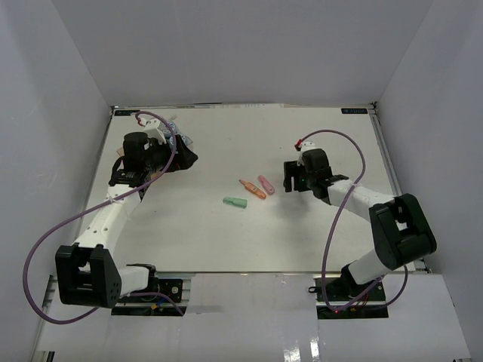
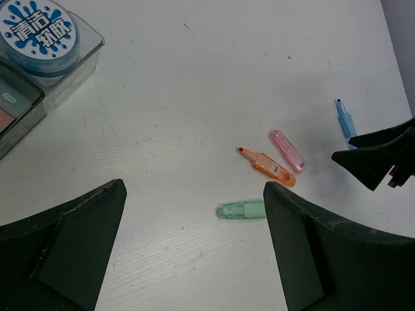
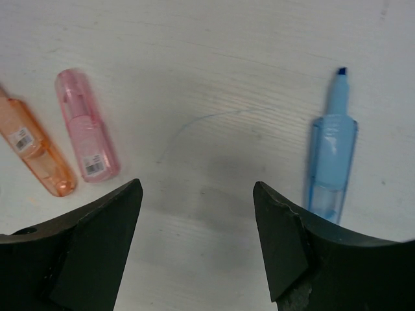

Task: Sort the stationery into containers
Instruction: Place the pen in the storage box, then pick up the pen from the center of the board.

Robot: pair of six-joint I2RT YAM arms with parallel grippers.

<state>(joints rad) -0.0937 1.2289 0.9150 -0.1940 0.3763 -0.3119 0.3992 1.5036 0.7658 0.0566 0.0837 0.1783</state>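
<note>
The containers (image 2: 65,71) show at the top left of the left wrist view. A blue-and-white tub (image 2: 37,29) lies in the clear bin, with a grey bin (image 2: 16,107) beside it. Four loose markers lie on the table: green (image 2: 241,209), orange (image 2: 269,166), pink (image 2: 287,150) and blue (image 2: 345,120). My left gripper (image 2: 194,188) hovers open and empty near the containers, the green marker beside its right finger. My right gripper (image 3: 198,186) is open low over bare table. The pink marker (image 3: 86,125) lies left of it and the blue marker (image 3: 332,155) just outside its right finger.
White walls enclose the table (image 1: 226,234) on three sides. From above, the left gripper (image 1: 177,154) covers most of the containers at the back left. The right gripper (image 1: 296,181) stands just right of the pink marker (image 1: 266,184), and both arm bases sit at the near edge.
</note>
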